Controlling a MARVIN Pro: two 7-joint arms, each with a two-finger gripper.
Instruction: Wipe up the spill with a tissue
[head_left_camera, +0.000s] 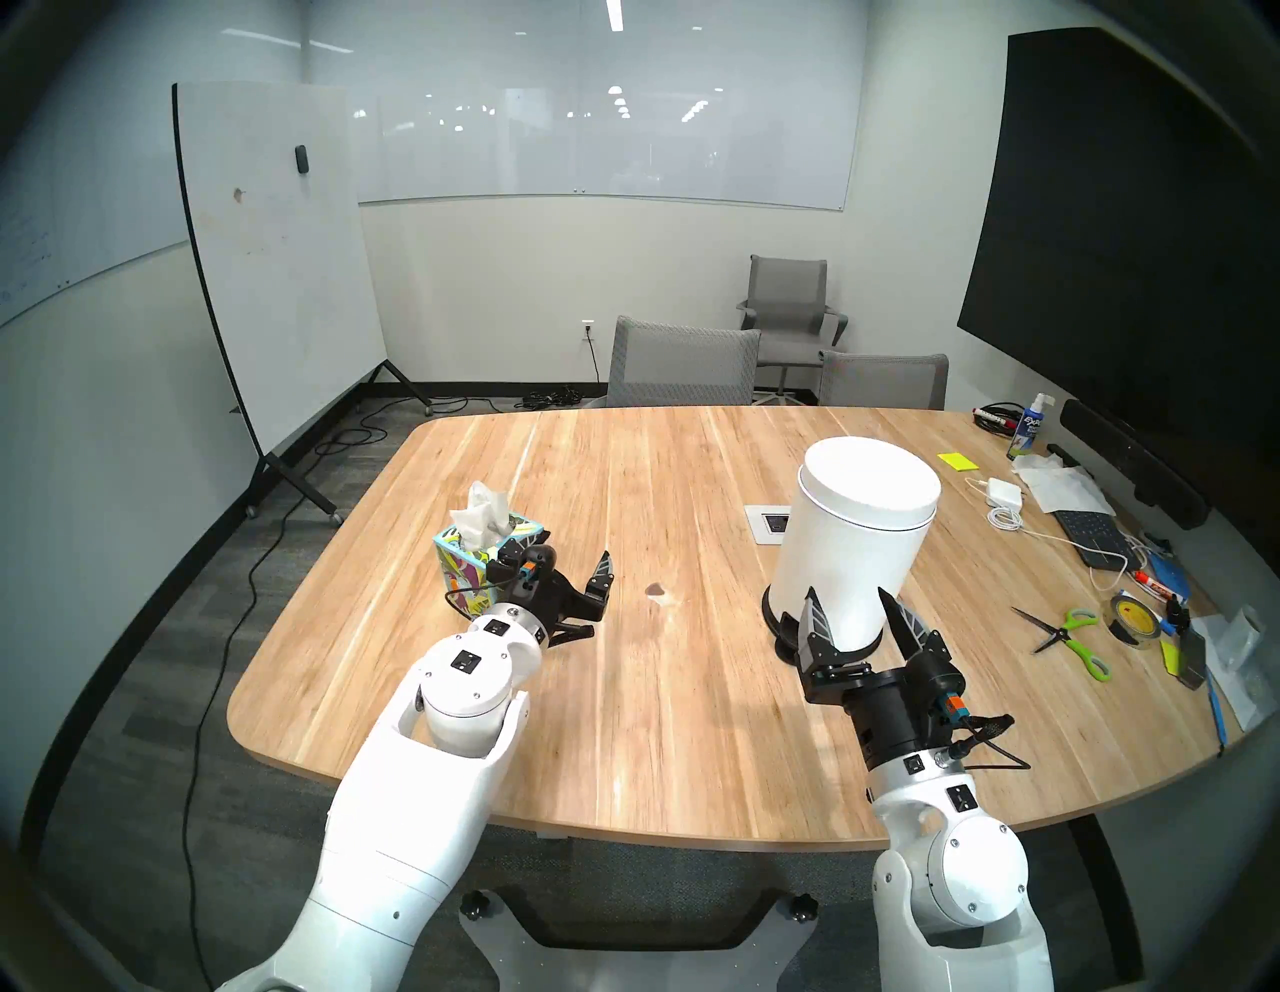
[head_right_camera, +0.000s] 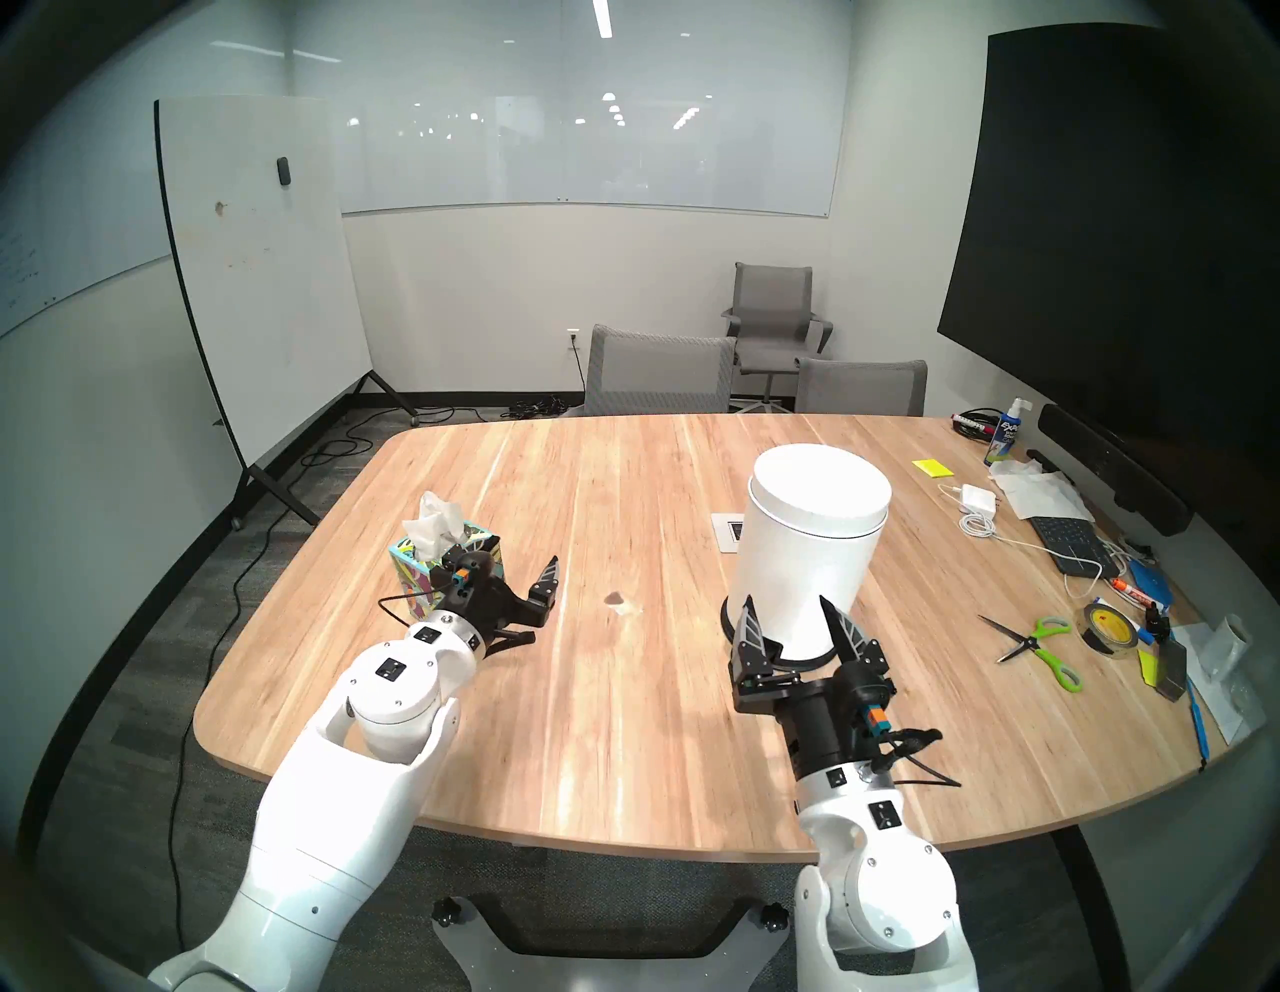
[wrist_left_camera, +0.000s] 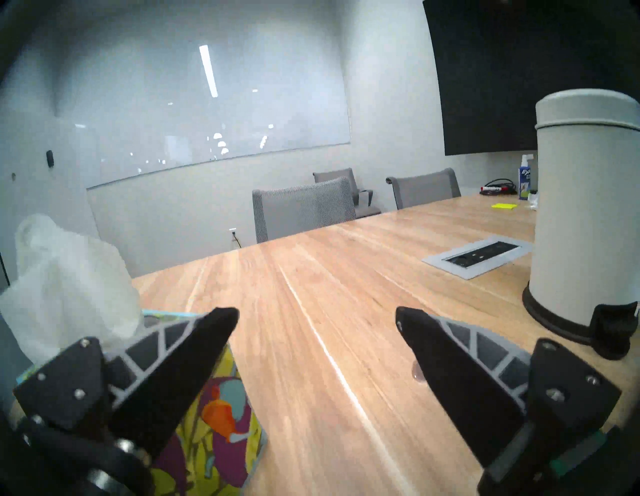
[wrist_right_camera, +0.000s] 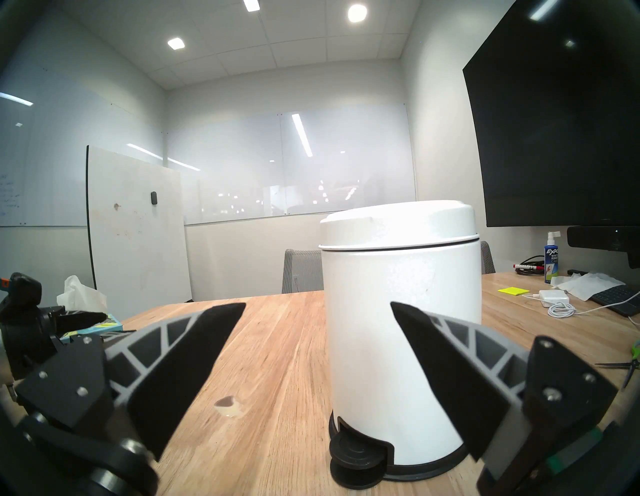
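Two pincers hang empty, jaws wide, over the worktop (head_left_camera: 692, 727). The tissue (head_left_camera: 479, 516), at ten o'clock of the left pincer (head_left_camera: 600, 580), sticks up from its box (head_left_camera: 463, 564): probably light, soft, easily torn, best pinched at its crumpled top. The spill (head_left_camera: 655, 590) lies at three o'clock of that pincer; the right pincer (head_left_camera: 853, 620) faces a bin (head_left_camera: 852, 540).

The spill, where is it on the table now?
In the head view the spill lies on the bare wood near the table's middle, between the left hand and the white pedal bin.
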